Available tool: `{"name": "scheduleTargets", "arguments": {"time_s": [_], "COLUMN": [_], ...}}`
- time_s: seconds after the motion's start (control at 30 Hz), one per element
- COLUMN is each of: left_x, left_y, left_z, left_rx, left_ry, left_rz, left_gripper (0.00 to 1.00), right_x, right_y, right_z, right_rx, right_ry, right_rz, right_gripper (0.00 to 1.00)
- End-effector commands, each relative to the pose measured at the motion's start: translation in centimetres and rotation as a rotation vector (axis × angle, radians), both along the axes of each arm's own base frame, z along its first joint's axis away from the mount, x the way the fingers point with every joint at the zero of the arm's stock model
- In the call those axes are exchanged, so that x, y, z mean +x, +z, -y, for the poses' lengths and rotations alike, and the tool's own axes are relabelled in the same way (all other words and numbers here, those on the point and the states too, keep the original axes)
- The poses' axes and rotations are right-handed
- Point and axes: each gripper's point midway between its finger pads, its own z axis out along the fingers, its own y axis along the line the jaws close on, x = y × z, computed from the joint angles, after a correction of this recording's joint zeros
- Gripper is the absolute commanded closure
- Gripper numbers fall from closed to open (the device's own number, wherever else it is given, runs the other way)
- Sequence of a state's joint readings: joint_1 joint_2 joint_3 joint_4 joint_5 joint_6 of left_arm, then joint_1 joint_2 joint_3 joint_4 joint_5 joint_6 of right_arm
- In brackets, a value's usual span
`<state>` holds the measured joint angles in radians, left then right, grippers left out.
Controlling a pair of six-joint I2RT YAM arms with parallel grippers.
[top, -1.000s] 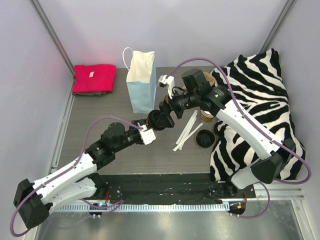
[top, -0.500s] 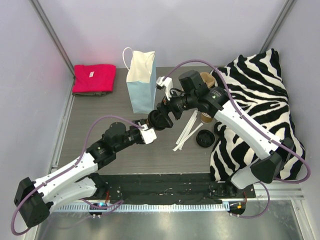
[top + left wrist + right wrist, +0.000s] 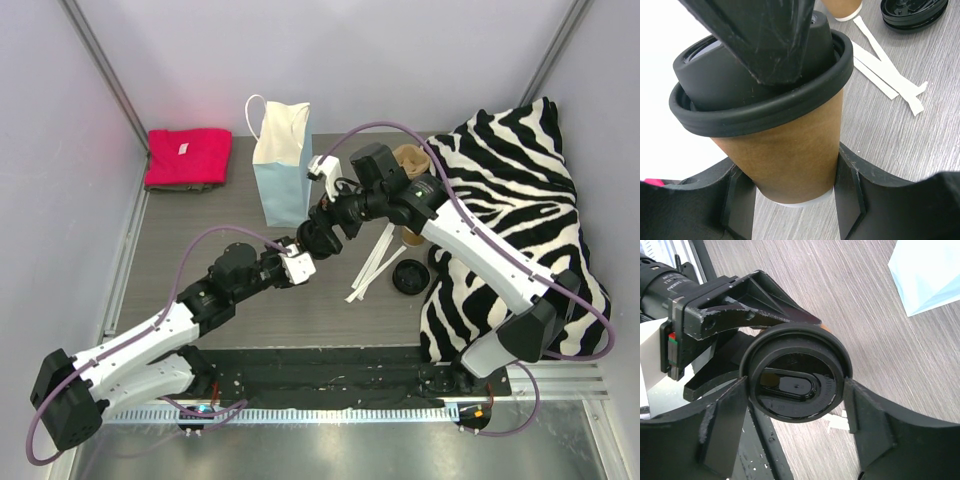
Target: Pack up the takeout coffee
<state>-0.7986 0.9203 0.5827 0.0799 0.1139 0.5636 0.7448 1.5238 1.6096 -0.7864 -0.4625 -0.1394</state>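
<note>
The left end effector [image 3: 795, 190] pinches the takeout coffee [image 3: 790, 150]. Its two fingers [image 3: 852, 200] press against opposite sides of the tan cup's lower half, and the cup is tilted between them, above the desk [image 3: 200, 230].

The right end effector [image 3: 796, 400] sits directly over the same cup. Its fingers are spread to either side of the black lid [image 3: 796, 377], one close against each edge of the rim. Whether those pads actually press on the lid cannot be told. In the left wrist view, one of these fingers crosses over the lid's top.

Beyond the left end effector's fingertips, a few white strips [image 3: 885, 75] lie flat on the desk. Farther out are a loose black lid [image 3: 912, 12] and the base of a second cup [image 3: 842, 7].

In the right wrist view, a light blue paper bag [image 3: 927, 275] stands on the desk ahead of the right end effector, apart from the cup.

From above, a zebra-striped cloth [image 3: 520, 200] lies behind the right end effector, under its arm. A red cloth [image 3: 187, 157] lies well off to the left of both end effectors.
</note>
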Motion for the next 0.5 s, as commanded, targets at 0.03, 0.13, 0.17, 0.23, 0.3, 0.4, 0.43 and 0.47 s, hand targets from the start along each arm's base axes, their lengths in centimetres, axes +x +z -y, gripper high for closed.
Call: {"name": "scheduleTargets", "arguments": {"time_s": [0.03, 0.13, 0.17, 0.23, 0.3, 0.4, 0.43, 0.47], "left_x": [0.4, 0.2, 0.0, -0.1, -0.2, -1.0, -1.4, -1.7], "left_y": [4.0, 4.1, 3.4, 3.4, 2.6, 1.9, 1.7, 1.6], "left_z": [0.4, 0.1, -0.1, -0.7, -1.7, -3.1, -3.4, -4.5], "left_rx": [-0.095, -0.099, -0.08, -0.077, -0.052, -0.022, -0.023, -0.017], "left_ry": [0.015, 0.025, 0.026, 0.049, 0.092, 0.12, 0.123, 0.159], "left_rz": [0.061, 0.045, 0.023, 0.003, -0.026, -0.057, -0.069, -0.08], "left_gripper": [0.69, 0.56, 0.51, 0.32, 0.2, 0.08, 0.07, 0.05], "right_x": [-0.1, 0.5, 0.9, 1.5, 2.6, 4.3, 4.7, 5.2], "right_y": [0.0, -0.2, -0.1, 0.2, 0.4, 0.0, -0.1, -0.4], "right_z": [-0.8, -0.6, -0.4, -0.1, 0.8, 2.4, 2.8, 3.3], "right_rx": [0.009, -0.013, -0.016, -0.018, -0.021, -0.047, -0.054, -0.066], "right_ry": [0.026, 0.0, -0.007, -0.027, -0.064, -0.108, -0.116, -0.126], "right_rz": [0.02, 0.042, 0.056, 0.069, 0.061, 0.033, 0.03, 0.026], "right_gripper": [0.29, 0.44, 0.47, 0.48, 0.49, 0.5, 0.52, 0.54]}}
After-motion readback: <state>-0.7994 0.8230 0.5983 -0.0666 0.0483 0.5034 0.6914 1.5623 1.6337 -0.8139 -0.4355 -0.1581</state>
